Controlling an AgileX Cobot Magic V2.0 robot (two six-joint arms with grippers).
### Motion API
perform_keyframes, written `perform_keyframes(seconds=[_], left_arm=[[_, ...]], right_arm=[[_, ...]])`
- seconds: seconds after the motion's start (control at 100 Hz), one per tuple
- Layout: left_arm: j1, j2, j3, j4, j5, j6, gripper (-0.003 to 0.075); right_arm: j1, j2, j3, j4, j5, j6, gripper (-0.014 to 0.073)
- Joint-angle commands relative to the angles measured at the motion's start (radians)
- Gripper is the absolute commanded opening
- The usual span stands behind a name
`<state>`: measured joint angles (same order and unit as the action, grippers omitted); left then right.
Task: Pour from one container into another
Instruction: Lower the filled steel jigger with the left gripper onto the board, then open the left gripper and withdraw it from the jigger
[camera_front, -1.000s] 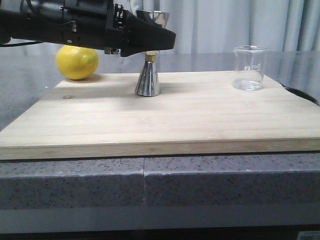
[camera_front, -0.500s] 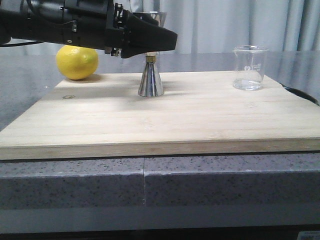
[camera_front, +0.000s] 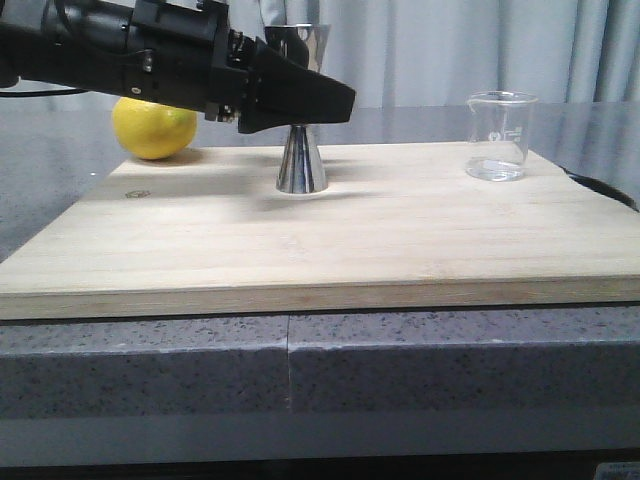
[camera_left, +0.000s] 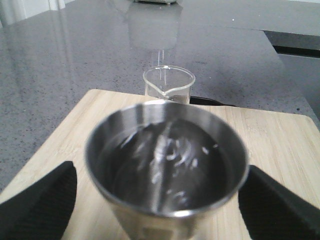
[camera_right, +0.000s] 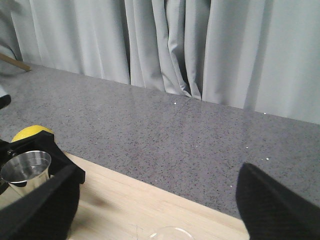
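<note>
1. Our left gripper (camera_front: 325, 98) straddles the jigger (camera_front: 300, 160), fingers spread either side, not yet clenched.
2. The beaker (camera_front: 499, 136) stands well beyond it, upright on the board (camera_front: 330, 240).
3. Our right gripper (camera_right: 155, 200) hangs released above, awaiting the beaker.

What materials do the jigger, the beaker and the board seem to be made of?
Jigger: polished metal, probably steel; mirror-like reflections.
Beaker: clear glass, perhaps plastic; transparent, with white printed marks.
Board: pale wood, matte; visible grain lines.
</note>
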<state>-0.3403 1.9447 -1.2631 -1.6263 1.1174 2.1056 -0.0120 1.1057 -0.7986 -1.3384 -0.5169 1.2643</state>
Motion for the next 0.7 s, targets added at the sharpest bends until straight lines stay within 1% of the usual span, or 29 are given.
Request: perform_keyframes(seconds=[0.0, 0.05, 0.27, 0.38, 0.61, 0.69], left_arm=[[0.002, -0.056, -0.031, -0.008, 0.035, -0.044, 0.0608], [0.002, -0.056, -0.031, 0.012, 0.015, -0.053, 0.0608], [0.016, -0.056, -0.031, 0.016, -0.037, -0.068, 0.0607], [0.031, -0.056, -0.031, 0.018, -0.038, -0.089, 0.0608], [0.043, -0.075, -0.031, 0.080, -0.038, -0.130, 0.0607], [0.043, -0.093, -0.031, 0.109, -0.064, -0.151, 0.0607]], right_arm=[[-0.004, -0.024, -0.027, 0.026, -0.019, 0.001, 0.0579], [-0.004, -0.024, -0.027, 0.026, -0.019, 0.001, 0.0579], [-0.004, -0.024, -0.027, 0.026, -0.022, 0.001, 0.0579], [-0.004, -0.024, -0.027, 0.026, -0.025, 0.001, 0.0579], [-0.004, -0.024, -0.027, 0.026, -0.025, 0.001, 0.0579], [-0.004, -0.024, -0.027, 0.026, -0.025, 0.001, 0.0579]])
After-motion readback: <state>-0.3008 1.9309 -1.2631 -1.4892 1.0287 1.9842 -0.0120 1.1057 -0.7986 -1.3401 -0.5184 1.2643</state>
